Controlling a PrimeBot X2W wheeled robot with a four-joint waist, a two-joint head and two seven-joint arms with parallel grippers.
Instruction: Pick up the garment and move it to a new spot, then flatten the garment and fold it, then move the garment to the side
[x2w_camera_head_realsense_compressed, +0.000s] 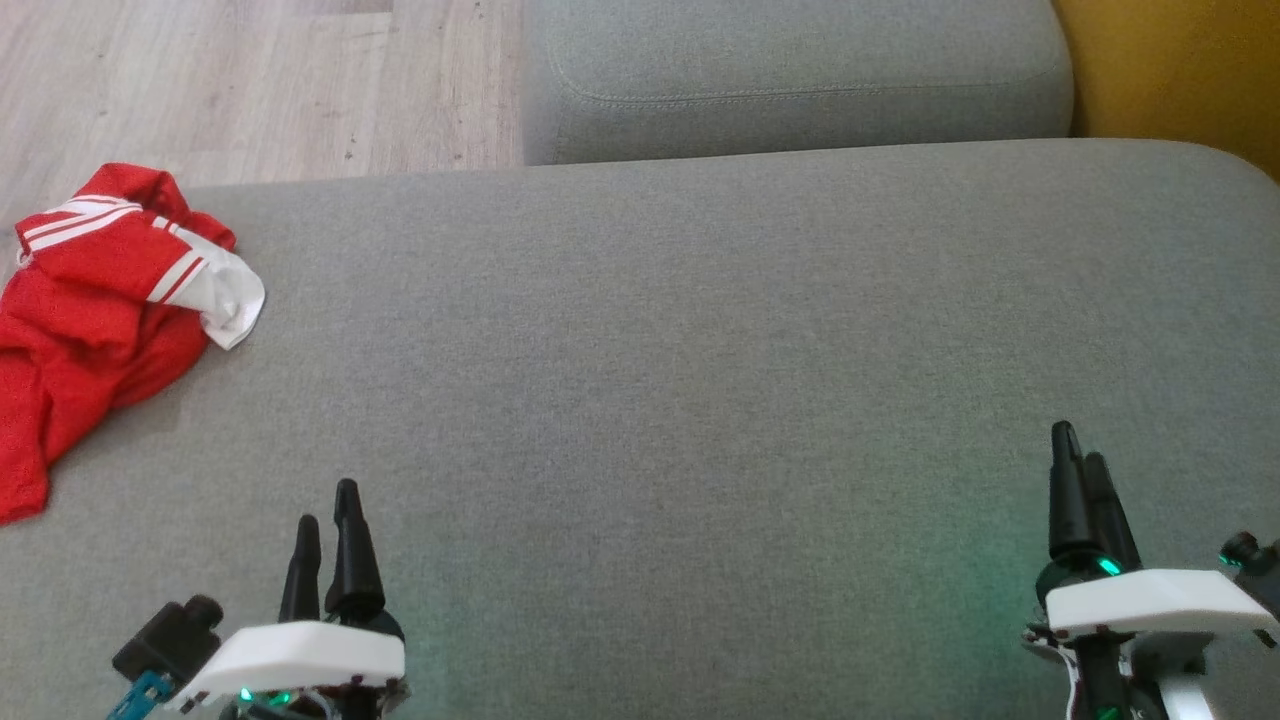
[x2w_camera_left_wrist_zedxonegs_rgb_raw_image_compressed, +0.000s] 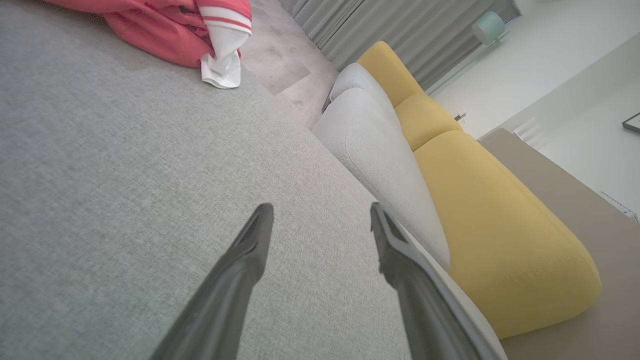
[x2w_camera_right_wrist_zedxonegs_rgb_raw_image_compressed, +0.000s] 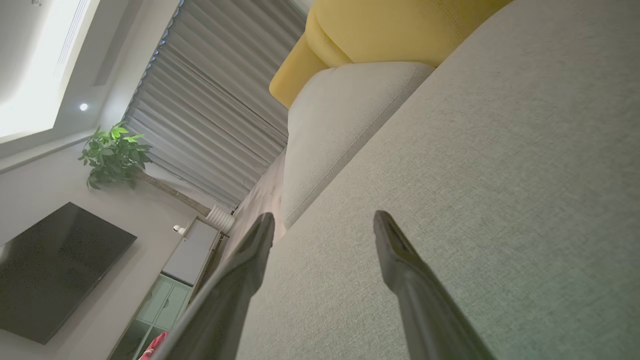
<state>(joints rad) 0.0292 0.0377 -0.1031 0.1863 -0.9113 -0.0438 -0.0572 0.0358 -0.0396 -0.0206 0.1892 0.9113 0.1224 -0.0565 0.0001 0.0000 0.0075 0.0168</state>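
The red garment (x2w_camera_head_realsense_compressed: 90, 310) with white stripes lies crumpled at the far left of the grey cushion (x2w_camera_head_realsense_compressed: 650, 350), close to where the cushion meets the floor (x2w_camera_head_realsense_compressed: 250, 80), and part of it runs out of the head view. Both tools hang released and empty over the near part of the cushion. The left tool (x2w_camera_head_realsense_compressed: 327, 503) is the closer one, though well apart from the cloth, and the right tool (x2w_camera_head_realsense_compressed: 1079, 443) is far off on the other side. The step in hand looks like the first pick-up. It would go best with the left arm reaching out and coming down with jaws wide on a thick raised fold in the red bulk. The loose white cuff (x2w_camera_head_realsense_compressed: 232, 300) would likely just trail. The cloth should be lifted clear before it is carried toward the open middle, where there is room to spread it.
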